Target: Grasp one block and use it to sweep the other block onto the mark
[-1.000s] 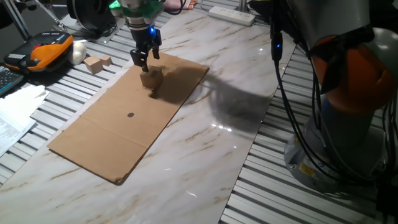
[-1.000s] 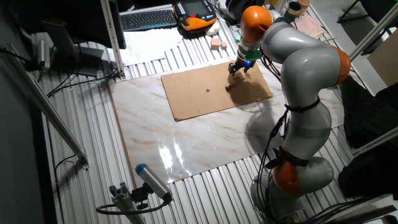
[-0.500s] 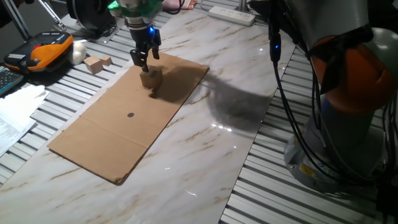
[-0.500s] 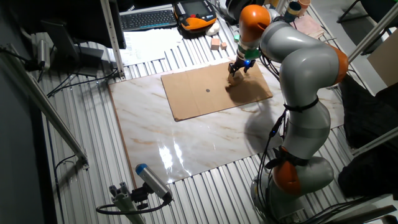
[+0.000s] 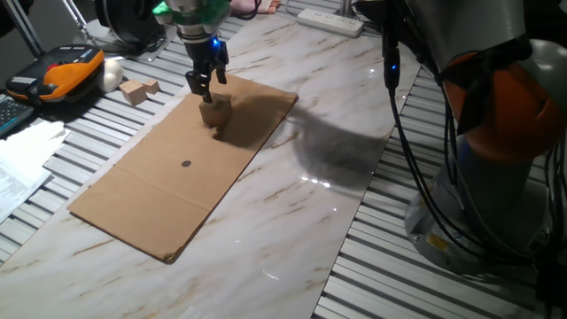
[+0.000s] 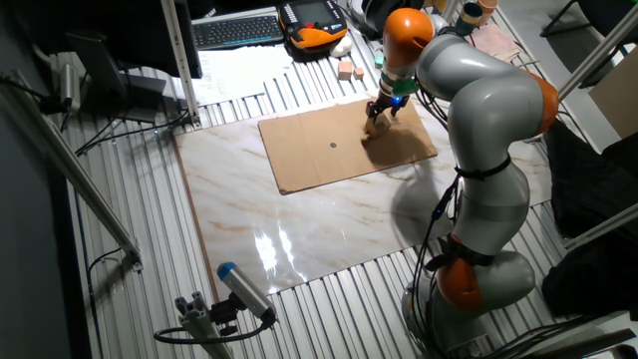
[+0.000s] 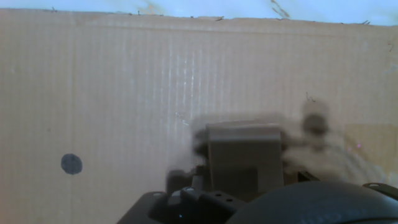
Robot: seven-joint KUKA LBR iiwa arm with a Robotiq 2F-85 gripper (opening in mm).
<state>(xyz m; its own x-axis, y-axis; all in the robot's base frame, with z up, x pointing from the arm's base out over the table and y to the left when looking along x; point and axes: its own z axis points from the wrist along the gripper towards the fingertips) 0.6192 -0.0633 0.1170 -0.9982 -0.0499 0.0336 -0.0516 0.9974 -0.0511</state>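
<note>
My gripper [image 5: 205, 86] hangs just above the wooden cube [image 5: 214, 110] in the upper middle of the fixed view, on the brown cardboard [image 5: 142, 190]. My fingers are apart. The dot [image 5: 186, 163] sits lower left of the cube; in the hand view it lies at the lower left [image 7: 71, 164]. I judge I should keep low and push straight along that line.
</note>
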